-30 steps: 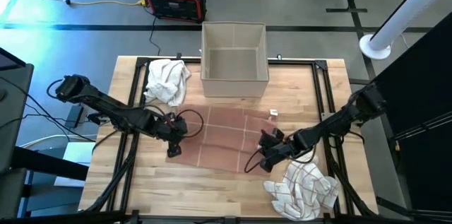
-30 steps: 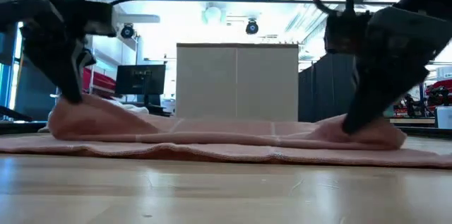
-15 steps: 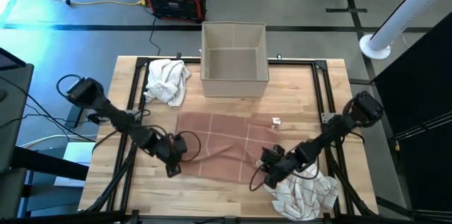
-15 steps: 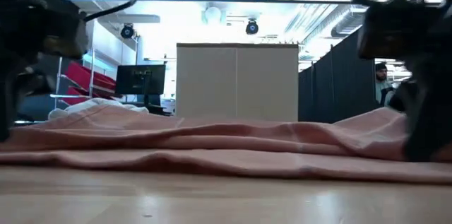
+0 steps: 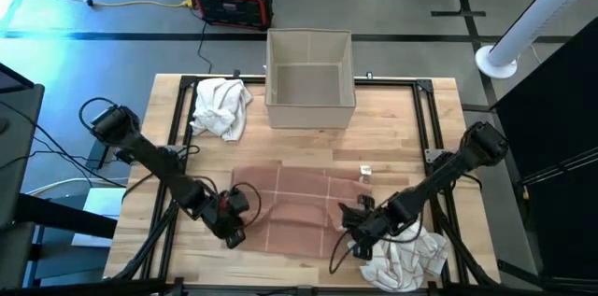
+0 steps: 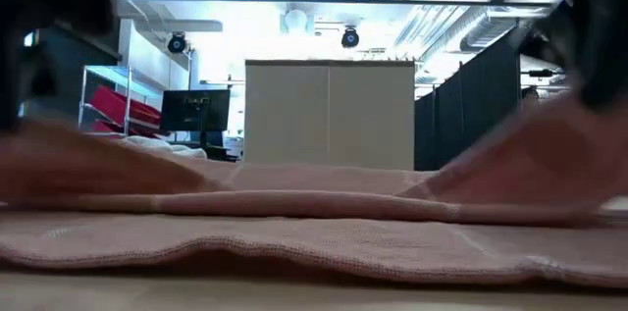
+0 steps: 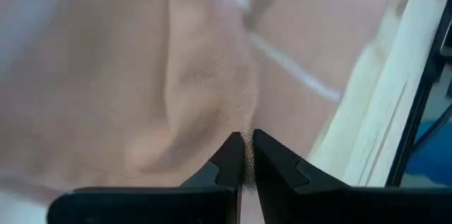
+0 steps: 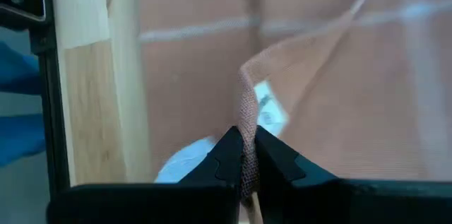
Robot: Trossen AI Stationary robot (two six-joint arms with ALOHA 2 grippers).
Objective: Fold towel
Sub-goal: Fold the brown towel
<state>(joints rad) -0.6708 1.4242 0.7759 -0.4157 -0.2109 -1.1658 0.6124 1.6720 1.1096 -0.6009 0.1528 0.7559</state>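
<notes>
A pink towel (image 5: 299, 201) with pale grid lines lies spread on the wooden table (image 5: 308, 142), mostly flat, its near edge (image 6: 294, 252) close to the low camera. My left gripper (image 5: 234, 231) is shut on its left side and my right gripper (image 5: 360, 228) on its right side, both near the table's front. In the low view the cloth rises at each end toward the dark grippers, higher on the right (image 6: 549, 154). In the wrist views both pairs of fingers stand shut on pink cloth. My left gripper pinches a raised ridge of the towel (image 7: 245, 139) at its near-left part between its two fingers, coming steeply from above. One layer or several, I cannot tell. The cloth around it sags onto the table. My right gripper pinches the towel's hemmed edge (image 8: 246, 128) at its near-right part between its two fingers, slanting down from above. That edge is lifted off the table and runs up to the fingers; the rest of the towel lies on the table.
An open cardboard box (image 5: 310, 81) stands at the table's far middle. A crumpled white towel (image 5: 221, 105) lies far left, and a checked white towel (image 5: 404, 257) near right, next to my right gripper. A black metal frame (image 5: 425, 119) borders the table.
Both grippers, still shut on the towel, have moved toward the table's near edge, and the right one has also risen. The whole towel has slid along the table toward the near edge, its far edge following, and its right end is lifted higher.
</notes>
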